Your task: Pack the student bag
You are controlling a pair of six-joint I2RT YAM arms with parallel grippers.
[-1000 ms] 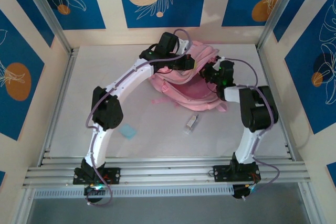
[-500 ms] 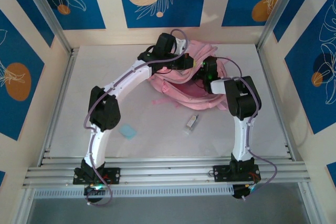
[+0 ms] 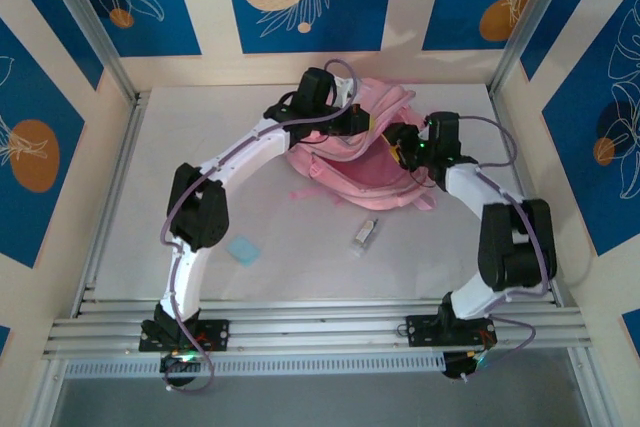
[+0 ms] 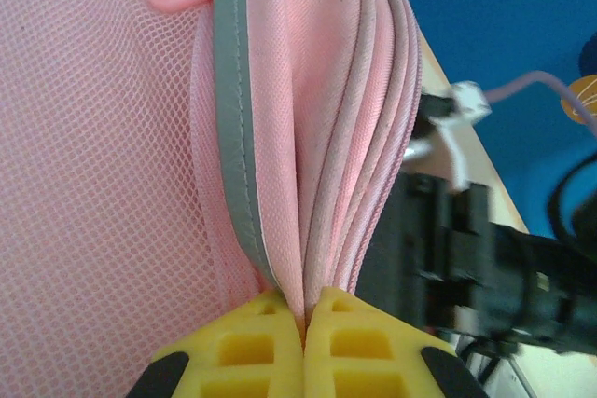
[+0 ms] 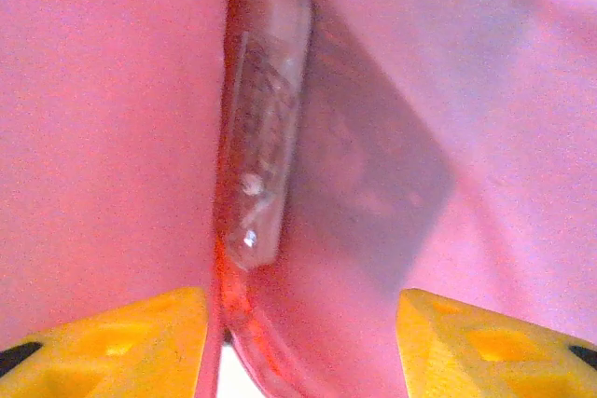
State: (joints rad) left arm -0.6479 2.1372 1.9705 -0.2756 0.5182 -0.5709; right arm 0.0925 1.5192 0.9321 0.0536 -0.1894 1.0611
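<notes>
The student bag [image 3: 360, 179], a soft pink backpack, lies at 12 o'clock on the desk [image 3: 300, 277], its mouth gaping toward you. Your left tool [image 4: 304, 319] is clenched on the bag's pink rim fabric beside its grey trim [image 4: 233, 118]. Your right tool [image 5: 300, 309] is released, fingers apart inside the bag, with a clear flat item [image 5: 266, 118] lying free ahead of them.

Hold the rim high and draw the right tool straight out, clear of the lining. A small white item [image 3: 366, 232] waits at the bag's 6 o'clock, and a pale blue piece [image 3: 243, 249] at 7.

The clear item's print is too blurred to read.
</notes>
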